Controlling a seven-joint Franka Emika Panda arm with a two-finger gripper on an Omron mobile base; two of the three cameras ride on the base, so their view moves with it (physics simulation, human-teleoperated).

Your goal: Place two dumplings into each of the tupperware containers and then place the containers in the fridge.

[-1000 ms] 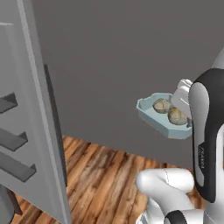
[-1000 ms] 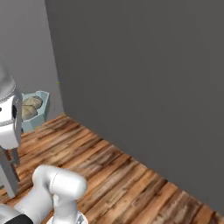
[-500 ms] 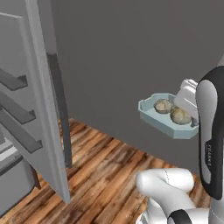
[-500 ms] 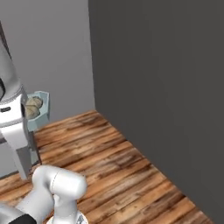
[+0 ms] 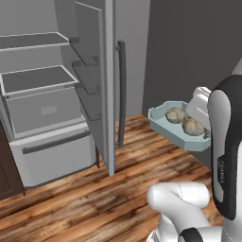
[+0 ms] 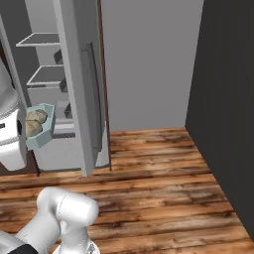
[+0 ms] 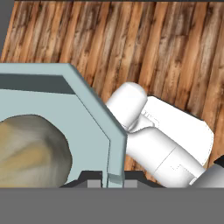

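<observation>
A pale blue tupperware container (image 5: 166,124) hangs in the air over the wooden floor, to the right of the open fridge (image 5: 45,118). Two tan dumplings (image 5: 176,115) (image 5: 193,126) lie side by side in it. My gripper (image 7: 109,183) is shut on the container's rim (image 7: 114,151), and one dumpling (image 7: 30,151) fills the near corner of the hand view. In the right base view the container (image 6: 44,136) with its dumplings (image 6: 35,117) sits in front of the fridge opening. The arm hides the fingers in both base views.
The fridge door (image 5: 109,85) stands open, edge-on between the container and the shelves (image 5: 38,78). A closed drawer (image 5: 47,111) lies under the shelves. A dark wall (image 6: 228,99) stands to the right, with wooden floor (image 6: 158,163) in front.
The whole picture has shifted as the base turned: the fridge's open interior has come into view at the left. The container stays held in the same place beside the arm.
</observation>
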